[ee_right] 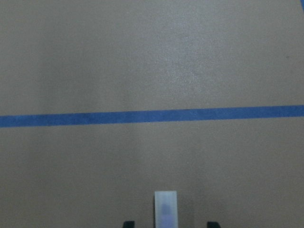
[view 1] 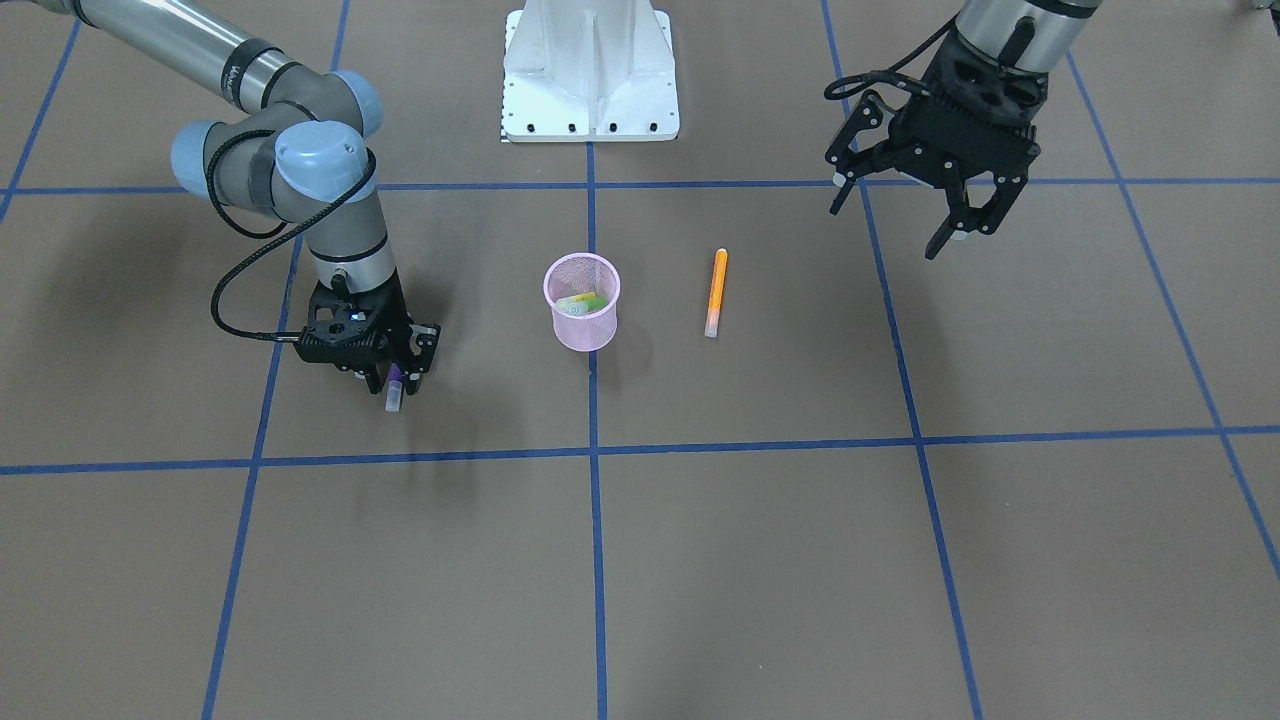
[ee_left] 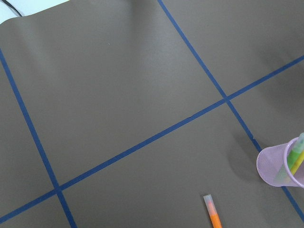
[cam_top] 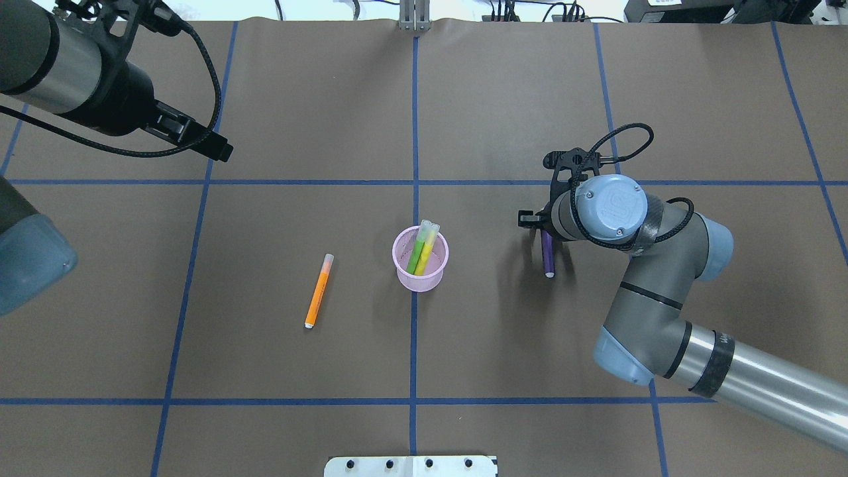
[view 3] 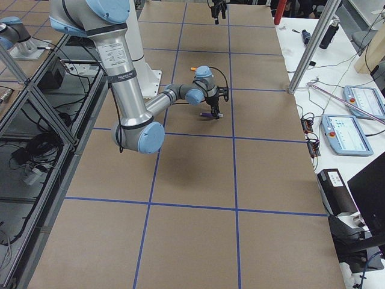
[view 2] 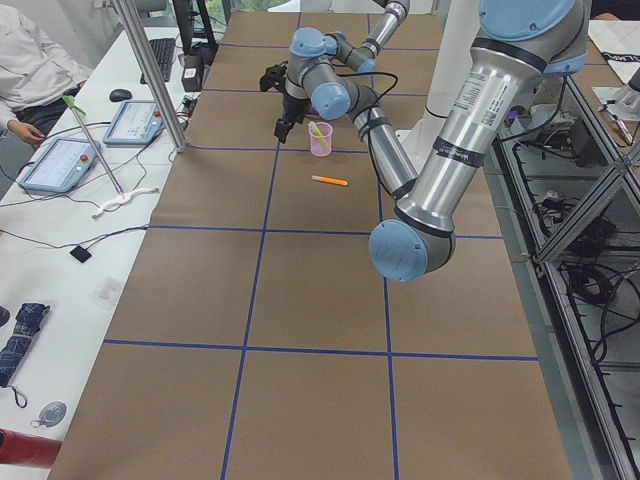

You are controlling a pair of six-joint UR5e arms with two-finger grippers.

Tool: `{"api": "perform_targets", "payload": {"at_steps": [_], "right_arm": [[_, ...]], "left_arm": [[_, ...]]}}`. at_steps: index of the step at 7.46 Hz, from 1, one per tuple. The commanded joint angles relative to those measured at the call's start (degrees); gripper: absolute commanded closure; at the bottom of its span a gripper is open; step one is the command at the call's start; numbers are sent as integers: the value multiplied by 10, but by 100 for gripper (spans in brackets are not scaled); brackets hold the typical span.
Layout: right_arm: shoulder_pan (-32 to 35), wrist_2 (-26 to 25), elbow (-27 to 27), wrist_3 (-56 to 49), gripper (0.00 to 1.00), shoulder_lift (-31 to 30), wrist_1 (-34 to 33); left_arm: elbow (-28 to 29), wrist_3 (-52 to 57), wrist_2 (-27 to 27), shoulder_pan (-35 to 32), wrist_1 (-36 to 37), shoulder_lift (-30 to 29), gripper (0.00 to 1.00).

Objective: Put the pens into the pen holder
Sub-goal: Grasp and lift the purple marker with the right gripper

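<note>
Nearest the robot, the white robot base [cam_top: 411, 466] is sitting at the edge of a brown counter [cam_top: 298, 371] crossed by blue tape lines. A little farther out, left of centre, an orange pen [cam_top: 318, 291] is lying flat on its own, its pale cap pointing far. At the centre, the pink mesh pen holder [cam_top: 420, 283] is standing upright on a blue line. It is holding 2 pens, a green pen [cam_top: 416, 258] and a yellow pen [cam_top: 428, 250], both leaning with their caps sticking up past the far rim. Right of the holder and well apart from it, a purple pen [cam_top: 547, 255] is lying on the counter. The right gripper [view 1: 395, 385] is hanging low over this pen, its jaws spread on either side with a gap showing on each side, not pinching it. Farthest out on the left, the left gripper [view 1: 893, 228] is hanging above the counter with its jaws spread wide.
</note>
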Motion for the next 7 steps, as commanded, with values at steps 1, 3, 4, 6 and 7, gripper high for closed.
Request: {"api": "perform_targets", "payload": {"at_steps": [1, 3, 4, 6, 7], "right_arm": [[0, 1, 2, 0, 91, 0, -1], [1, 0, 5, 0, 100, -3, -1], [1, 0, 14, 0, 100, 0, -3], [6, -79, 66, -1, 100, 5, -10], [5, -125, 105, 0, 100, 12, -10]], "left_arm": [[-1, -1, 0, 1, 0, 1, 0], [-1, -1, 0, 0, 0, 2, 0], [-1, -1, 0, 1, 0, 2, 0], [5, 0, -2, 2, -4, 0, 0], [6, -1, -2, 12, -5, 0, 0]]}}
